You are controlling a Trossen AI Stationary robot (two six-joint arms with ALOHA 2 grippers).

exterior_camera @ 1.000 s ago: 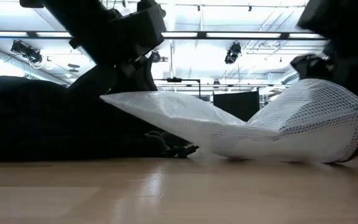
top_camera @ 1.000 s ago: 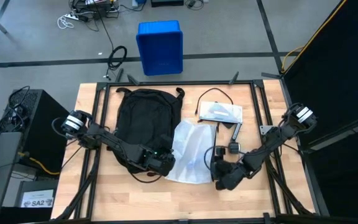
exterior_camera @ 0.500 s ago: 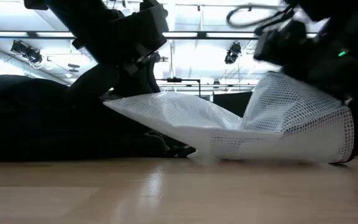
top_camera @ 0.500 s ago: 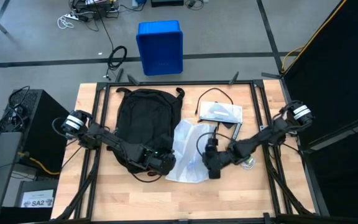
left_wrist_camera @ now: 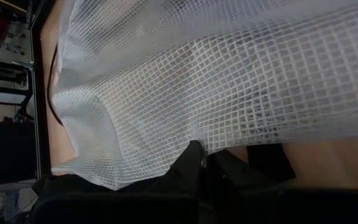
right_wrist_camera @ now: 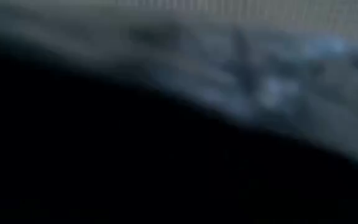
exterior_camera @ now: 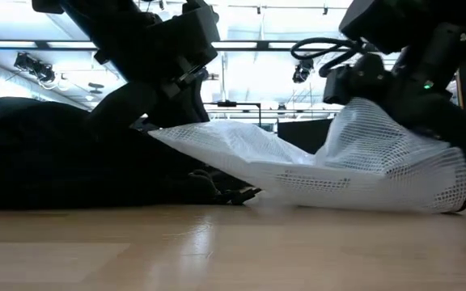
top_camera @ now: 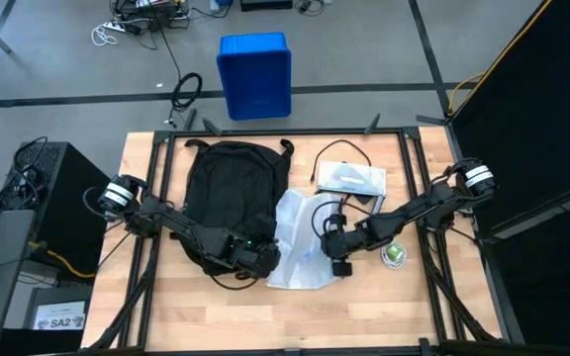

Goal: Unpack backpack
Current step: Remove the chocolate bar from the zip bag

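Observation:
The black backpack point(top_camera: 231, 183) lies flat on the table's left half, a dark mass point(exterior_camera: 39, 153) in the low view. A white mesh bag point(top_camera: 300, 237) lies beside its lower right and fills the left wrist view point(left_wrist_camera: 197, 81). My left gripper point(top_camera: 262, 259) sits at the backpack's near end, shut on the bag's left end. My right gripper point(top_camera: 336, 252) reaches down at the bag's right part point(exterior_camera: 379, 129), its fingers hidden by the humped mesh; its wrist view is dark and blurred. My left gripper pinches the mesh bag at its left edge point(left_wrist_camera: 166, 171), beside the backpack, coming in slanting from above. That end point(exterior_camera: 156, 129) is raised off the table. The bag slopes down from it, and its middle and right part rest on the wood.
A white pouch point(top_camera: 351, 178), a black cable point(top_camera: 332, 153) and small black objects point(top_camera: 374, 206) lie on the table's far right. A round green and white thing point(top_camera: 394, 254) sits by the right arm. A blue bin point(top_camera: 255, 74) stands on the floor beyond the far edge.
My right gripper has moved from near the table's near edge toward the far edge and left, and now reaches down at the mesh bag's right part. Its arm has swung off the round green thing, which now shows. The left gripper has kept its hold.

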